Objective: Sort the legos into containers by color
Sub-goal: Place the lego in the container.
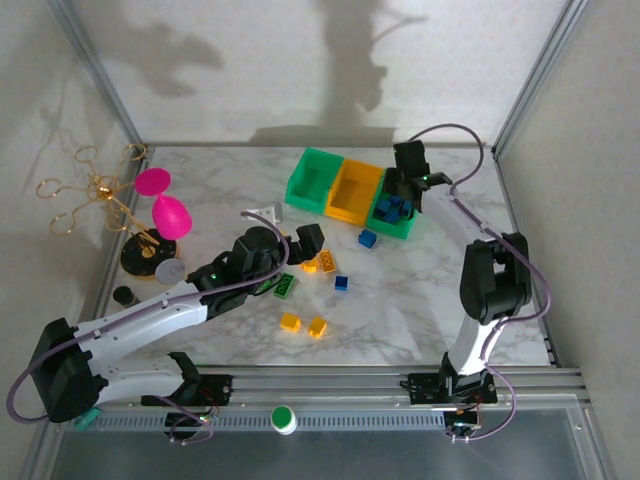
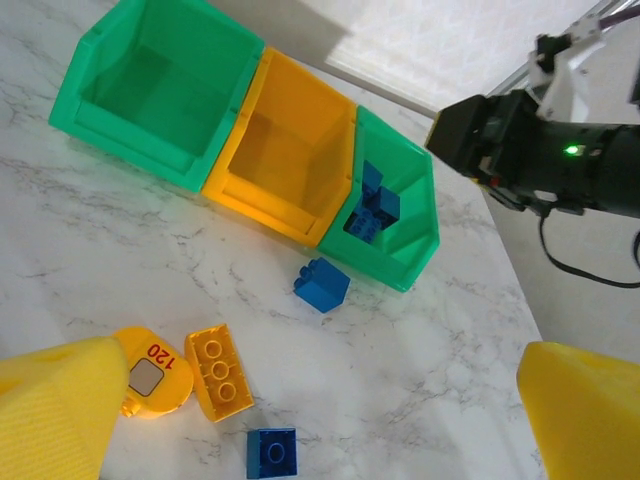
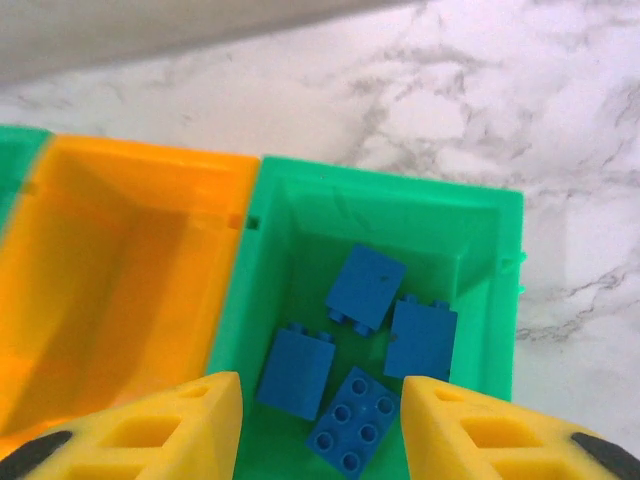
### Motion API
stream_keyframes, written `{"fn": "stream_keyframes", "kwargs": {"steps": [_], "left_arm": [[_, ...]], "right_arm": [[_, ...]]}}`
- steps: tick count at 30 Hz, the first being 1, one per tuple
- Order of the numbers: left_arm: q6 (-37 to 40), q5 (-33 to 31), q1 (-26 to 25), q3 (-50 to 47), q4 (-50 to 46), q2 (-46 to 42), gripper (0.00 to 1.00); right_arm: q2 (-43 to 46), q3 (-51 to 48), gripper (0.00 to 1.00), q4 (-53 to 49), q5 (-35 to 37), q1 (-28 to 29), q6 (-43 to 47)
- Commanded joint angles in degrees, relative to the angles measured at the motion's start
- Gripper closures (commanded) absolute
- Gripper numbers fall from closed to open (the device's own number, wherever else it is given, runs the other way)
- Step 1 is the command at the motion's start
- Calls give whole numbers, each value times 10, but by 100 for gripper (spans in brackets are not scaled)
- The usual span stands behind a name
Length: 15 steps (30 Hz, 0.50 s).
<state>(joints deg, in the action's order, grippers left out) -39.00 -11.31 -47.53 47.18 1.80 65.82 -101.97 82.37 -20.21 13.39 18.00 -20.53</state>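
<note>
Marble table (image 1: 430, 300) | 3 bins (image 2: 290, 150) | 4 blue legos (image 3: 365, 288) in one

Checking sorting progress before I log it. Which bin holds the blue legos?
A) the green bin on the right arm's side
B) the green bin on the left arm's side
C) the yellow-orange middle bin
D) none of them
A: four blue bricks lie in the green bin under the open right gripper; the yellow-orange bin and the other green bin hold none.
</note>
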Motion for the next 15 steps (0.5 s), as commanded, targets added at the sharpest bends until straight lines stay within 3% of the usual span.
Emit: {"fn": "stream_keyframes", "kwargs": {"steps": [1, 8, 15], "left_arm": [[2, -2, 4, 4, -4, -22, 0], [-10, -13, 4, -26, -17, -41, 0], [-28, -34, 4, -70, -24, -70, 0]], "right_arm": [[56, -37, 52, -1, -23, 14, -29], [130, -151, 41, 20, -15, 70, -95], [129, -225, 35, 49, 10, 134, -155]]}}
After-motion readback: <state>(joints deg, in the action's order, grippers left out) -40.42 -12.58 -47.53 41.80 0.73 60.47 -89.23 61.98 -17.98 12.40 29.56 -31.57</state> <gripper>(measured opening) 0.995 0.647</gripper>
